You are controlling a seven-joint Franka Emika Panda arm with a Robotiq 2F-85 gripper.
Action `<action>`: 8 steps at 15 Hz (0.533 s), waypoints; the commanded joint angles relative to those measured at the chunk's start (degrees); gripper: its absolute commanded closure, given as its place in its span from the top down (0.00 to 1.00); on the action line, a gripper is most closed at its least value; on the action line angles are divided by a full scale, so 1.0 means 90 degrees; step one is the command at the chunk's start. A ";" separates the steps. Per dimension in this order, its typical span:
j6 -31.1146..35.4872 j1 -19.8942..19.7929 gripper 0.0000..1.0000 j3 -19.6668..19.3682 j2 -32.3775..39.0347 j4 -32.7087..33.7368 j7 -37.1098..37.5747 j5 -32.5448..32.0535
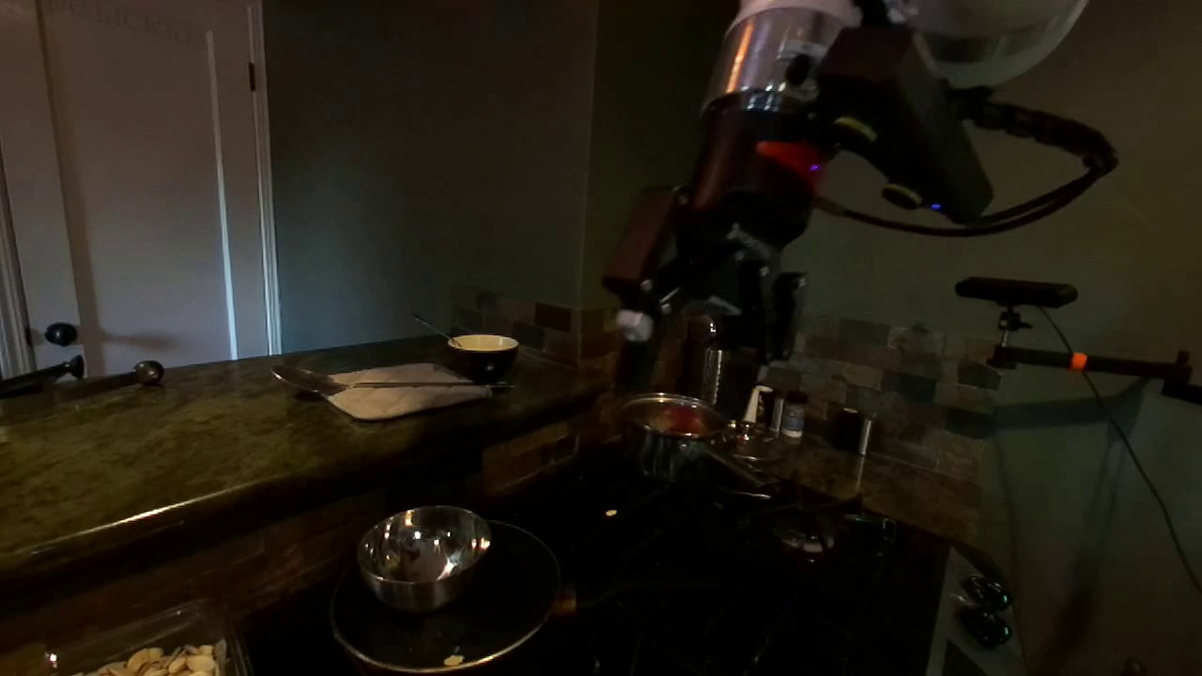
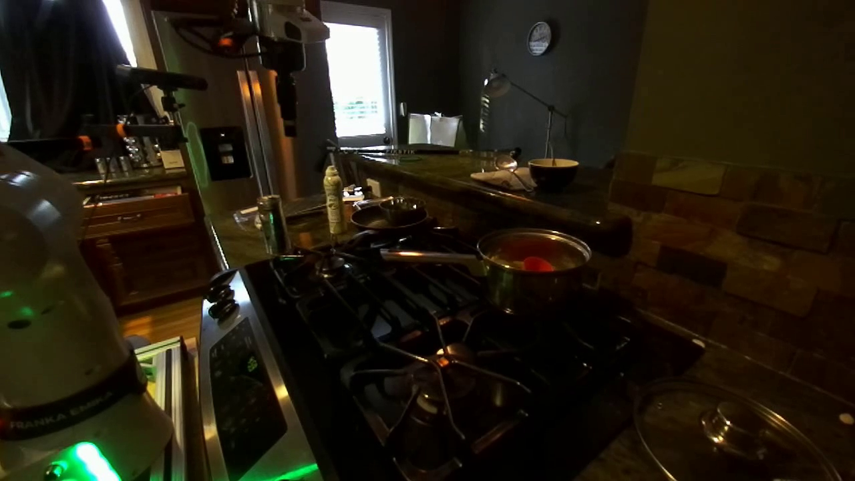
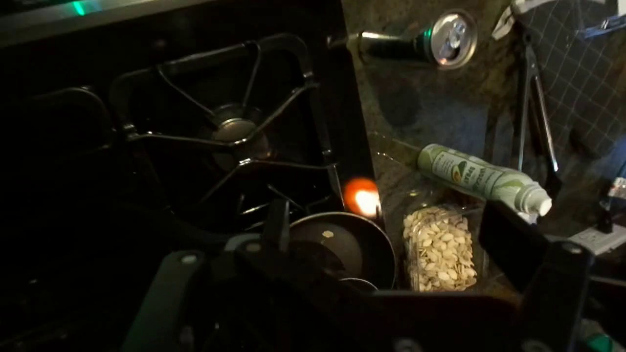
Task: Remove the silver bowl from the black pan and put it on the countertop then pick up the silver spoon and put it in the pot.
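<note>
Silver bowl (image 1: 423,559) sits inside the black frying pan (image 1: 516,601), off toward the countertop (image 1: 141,451), so I judge the first step to be in hand, with the grasp not yet made. High up and well apart from the bowl, the Robotiq gripper (image 1: 702,360) has its fingers spread wide with nothing between them. Next it should come down over the pan, straddle the bowl's thin wall with one finger inside, pinch, and lift well clear of the raised countertop edge before setting down. Care is called for on the side where the clear box of pumpkin seeds (image 3: 442,247) stands just beside the pan. After that, the silver spoon (image 1: 385,384), most likely the long one lying across the pale cloth (image 1: 404,404) on that countertop, must go into the pot (image 2: 528,290), a long-handled saucepan on the stove (image 2: 307,361).
</note>
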 commanded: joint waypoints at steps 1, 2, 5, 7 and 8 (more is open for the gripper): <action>0.1015 -0.0215 1.00 0.0374 0.1276 0.0455 0.0587 -0.0882; 0.1055 -0.0265 1.00 0.0345 0.1518 0.0529 0.0711 -0.1278; 0.1097 -0.0027 1.00 0.0043 0.1469 0.0341 0.0752 -0.1641; 0.1117 -0.0027 1.00 -0.0103 0.1756 0.0426 0.0723 -0.1720; 0.1116 0.0005 1.00 -0.0115 0.1744 0.0434 0.0720 -0.1715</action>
